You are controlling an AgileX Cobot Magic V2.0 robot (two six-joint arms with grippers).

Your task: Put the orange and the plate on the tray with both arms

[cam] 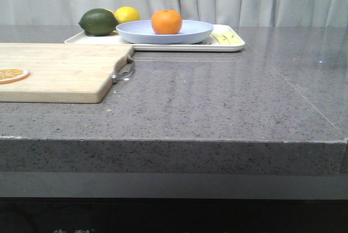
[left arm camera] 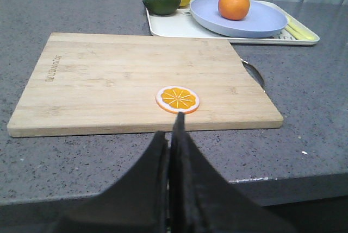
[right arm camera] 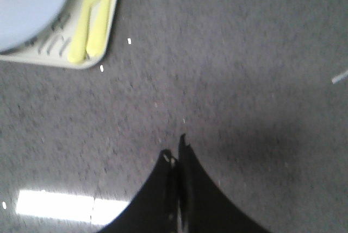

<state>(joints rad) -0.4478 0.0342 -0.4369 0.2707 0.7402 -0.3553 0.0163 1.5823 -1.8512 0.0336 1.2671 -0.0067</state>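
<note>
Orange (cam: 166, 21) rests on plate (cam: 136, 31); both arms' fingers (left arm camera: 182, 151) pressed together, empty.

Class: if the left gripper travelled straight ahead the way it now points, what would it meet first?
Most likely the dried orange slice on the wooden cutting board: the shut left gripper points right at it. Its height above the board is unclear, so it might pass over.

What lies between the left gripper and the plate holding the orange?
In the left wrist view, the wooden cutting board with its dried orange slice lies between the left gripper and the plate.
</note>
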